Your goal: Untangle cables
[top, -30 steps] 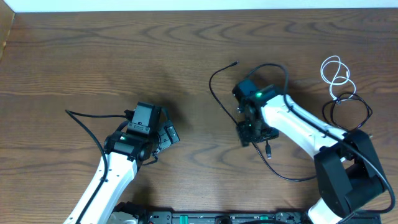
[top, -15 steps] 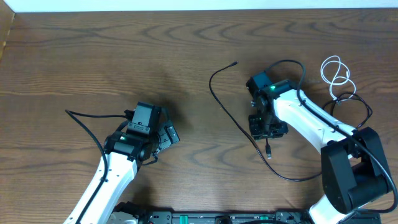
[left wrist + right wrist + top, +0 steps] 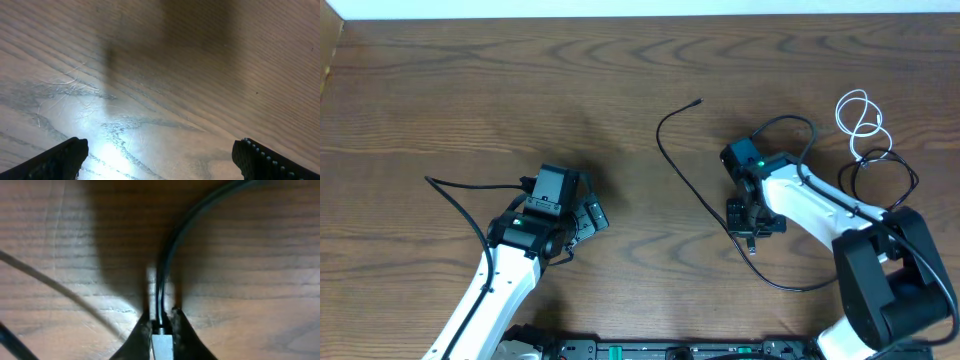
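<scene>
Held a black cable (image 3: 165, 265) in the right gripper (image 3: 750, 228), fingers (image 3: 142, 335) pressed close on it just where it met its pale plug (image 3: 162, 347). Saw that cable run straight ahead from the fingertips, then bend off to the right in the wrist view. Found a second black cable (image 3: 60, 287) on the table (image 3: 210, 65) left of the fingers, slanting in toward them; could not tell whether it touched. From overhead, followed a long black cable (image 3: 665, 150) passing close beside the gripper; could not tell whether the same one. Spotted the white cable (image 3: 860, 118) looped well apart, out beyond the right arm. Held the left gripper (image 3: 160, 150) spread wide a hand's width above the wood, well apart from the cables.
</scene>
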You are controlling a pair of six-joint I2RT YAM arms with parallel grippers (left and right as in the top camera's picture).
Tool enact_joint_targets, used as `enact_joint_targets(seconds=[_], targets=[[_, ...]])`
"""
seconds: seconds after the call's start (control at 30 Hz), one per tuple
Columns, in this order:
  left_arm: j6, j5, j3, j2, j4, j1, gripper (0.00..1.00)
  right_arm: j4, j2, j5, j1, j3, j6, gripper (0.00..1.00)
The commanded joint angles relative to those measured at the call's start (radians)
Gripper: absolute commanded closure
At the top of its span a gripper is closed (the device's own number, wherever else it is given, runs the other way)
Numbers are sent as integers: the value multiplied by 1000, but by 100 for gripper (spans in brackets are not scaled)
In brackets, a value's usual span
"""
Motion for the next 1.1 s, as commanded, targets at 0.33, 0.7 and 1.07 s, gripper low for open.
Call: enact_joint_targets(seconds=[0.33,0.7,1.07], targets=[[-5,-3,9,-5,-3,-1,2,375,17,-177,5,-123,22,99],[-5,-3,9,-5,-3,-1,2,780,63,-145,35,-124,266,99],[-5,-4,9,-5,-3,-1,2,1174,271,-109,121,-123,317,99]])
